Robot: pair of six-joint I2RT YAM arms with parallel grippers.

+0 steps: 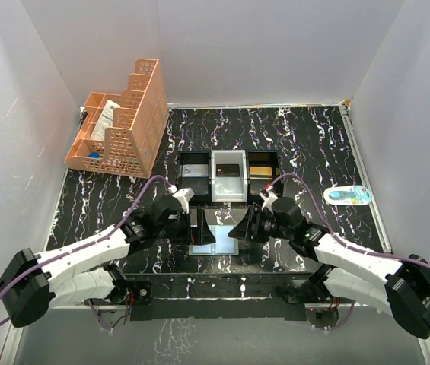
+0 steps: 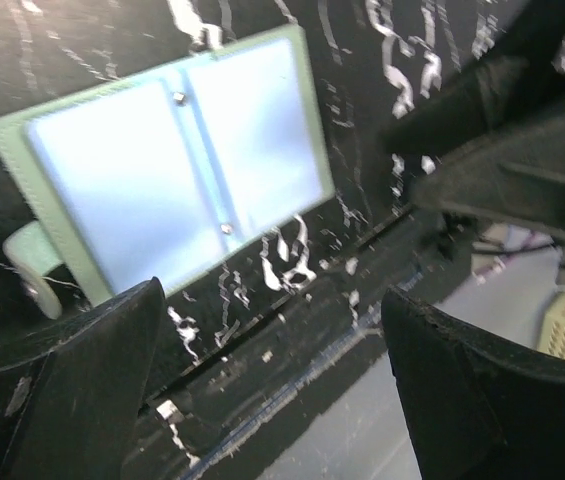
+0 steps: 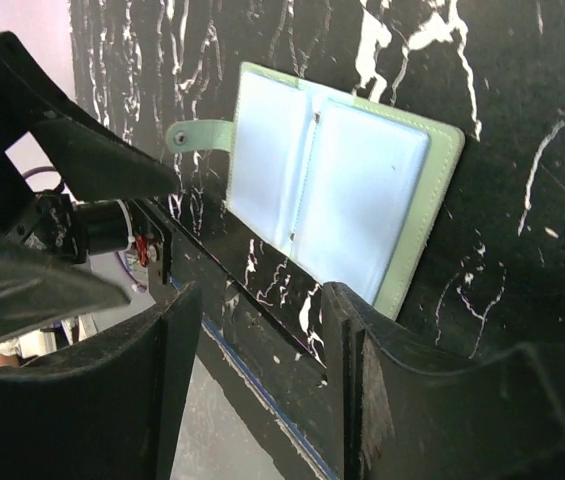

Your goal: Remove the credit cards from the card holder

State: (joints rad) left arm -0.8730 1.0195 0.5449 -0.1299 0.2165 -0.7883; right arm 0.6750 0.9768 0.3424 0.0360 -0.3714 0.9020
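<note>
The card holder (image 1: 213, 232) lies open and flat near the table's front edge, its pale blue shiny two-panel inside facing up, with a grey-green rim. It also shows in the left wrist view (image 2: 172, 170) and in the right wrist view (image 3: 332, 190), where its tab (image 3: 197, 135) sticks out to the left. No card shows on the panels. My left gripper (image 1: 203, 228) (image 2: 272, 300) is open and empty, over the left part of the holder. My right gripper (image 1: 237, 228) (image 3: 262, 295) is open and empty, just right of it. Neither touches it.
A black-and-white three-compartment tray (image 1: 228, 188) stands just behind the holder, with flat card-like pieces in its compartments. An orange lattice organiser (image 1: 123, 122) stands at the back left. A small blue-and-white object (image 1: 348, 195) lies at the right. The table's front edge (image 3: 262, 380) runs in front of both grippers.
</note>
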